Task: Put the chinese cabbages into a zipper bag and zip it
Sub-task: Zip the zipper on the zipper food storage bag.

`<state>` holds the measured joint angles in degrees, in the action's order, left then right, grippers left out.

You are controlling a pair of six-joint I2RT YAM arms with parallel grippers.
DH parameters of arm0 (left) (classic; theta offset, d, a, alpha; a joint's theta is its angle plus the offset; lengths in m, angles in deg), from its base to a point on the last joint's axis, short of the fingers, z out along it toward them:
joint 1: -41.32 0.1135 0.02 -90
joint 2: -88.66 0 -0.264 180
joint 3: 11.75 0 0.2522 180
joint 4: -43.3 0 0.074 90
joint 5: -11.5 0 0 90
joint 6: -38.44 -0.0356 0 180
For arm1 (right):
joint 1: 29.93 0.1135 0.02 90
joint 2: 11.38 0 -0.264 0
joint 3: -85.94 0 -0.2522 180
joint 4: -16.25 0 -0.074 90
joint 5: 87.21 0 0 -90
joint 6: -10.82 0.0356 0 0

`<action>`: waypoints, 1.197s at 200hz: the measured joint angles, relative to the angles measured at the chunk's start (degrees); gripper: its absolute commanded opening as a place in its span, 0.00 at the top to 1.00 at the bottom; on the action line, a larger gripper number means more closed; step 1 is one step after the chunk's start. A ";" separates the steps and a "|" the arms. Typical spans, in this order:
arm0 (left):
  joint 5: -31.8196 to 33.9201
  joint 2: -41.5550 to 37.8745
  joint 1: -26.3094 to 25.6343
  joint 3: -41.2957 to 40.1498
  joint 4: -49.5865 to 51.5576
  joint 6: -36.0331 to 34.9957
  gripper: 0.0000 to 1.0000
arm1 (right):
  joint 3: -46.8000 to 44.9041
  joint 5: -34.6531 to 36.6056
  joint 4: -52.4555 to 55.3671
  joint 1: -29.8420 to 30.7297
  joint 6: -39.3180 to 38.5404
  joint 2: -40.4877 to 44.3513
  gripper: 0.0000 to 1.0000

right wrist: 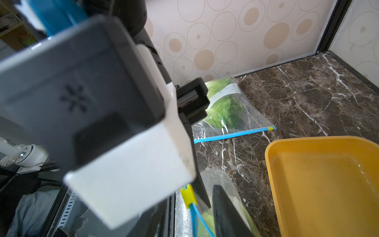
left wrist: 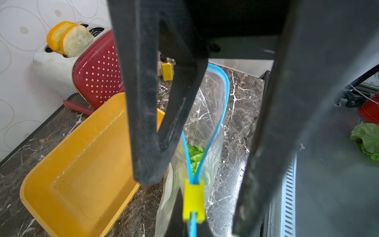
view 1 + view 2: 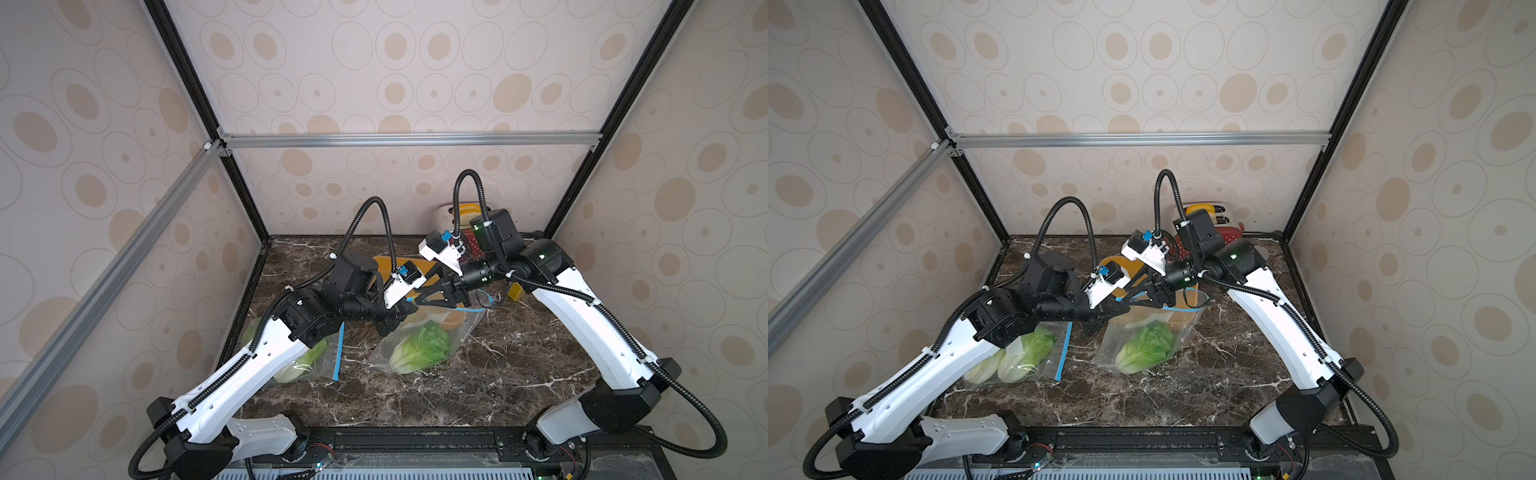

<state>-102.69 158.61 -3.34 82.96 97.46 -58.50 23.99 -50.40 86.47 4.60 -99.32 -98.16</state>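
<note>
Because the left fingers (image 3: 386,327) pinch only a corner of the zipper bag (image 3: 467,326), mid-surface with one chinese cabbage (image 3: 424,349) inside, it could slip free once the right fingers (image 2: 146,133), standing apart, pull the slider (image 2: 193,201). Two chinese cabbages (image 3: 1021,353) sit in a second bag (image 1: 251,119) at nine o'clock; the pinch itself seems mostly hidden.

Kitchen things on the dark marble tabletop (image 3: 519,374)
A red toaster (image 2: 98,78) with two bread slices (image 2: 77,41) stands at the far edge; a yellow tray (image 2: 82,164) lies just beside it.

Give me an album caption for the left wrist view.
An open zipper bag holding cabbage, yellow slider at one end, and an empty orange tray.
</note>
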 measured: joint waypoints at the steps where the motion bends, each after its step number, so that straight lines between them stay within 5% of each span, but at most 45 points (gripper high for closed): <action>1: -0.02 0.02 0.00 0.00 0.00 0.00 1.00 | 0.00 -0.02 0.00 0.00 -0.02 0.00 0.65; 138: 0.31 0.24 0.15 0.85 1.49 0.00 1.00 | -1.75 -2.56 -0.33 0.20 -0.76 -1.27 0.85; 179: 0.74 0.24 0.22 0.85 1.53 0.00 1.00 | -2.16 -2.34 -0.57 0.28 -0.81 -1.05 0.98; 239: 3.08 -0.85 0.17 0.57 0.76 1.55 1.00 | -3.08 1.86 -1.68 0.59 -0.76 1.14 1.00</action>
<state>-99.60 157.76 -3.17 83.53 98.23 -56.95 20.91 -48.54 84.79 5.19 -100.09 -97.03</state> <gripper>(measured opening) 0.047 0.089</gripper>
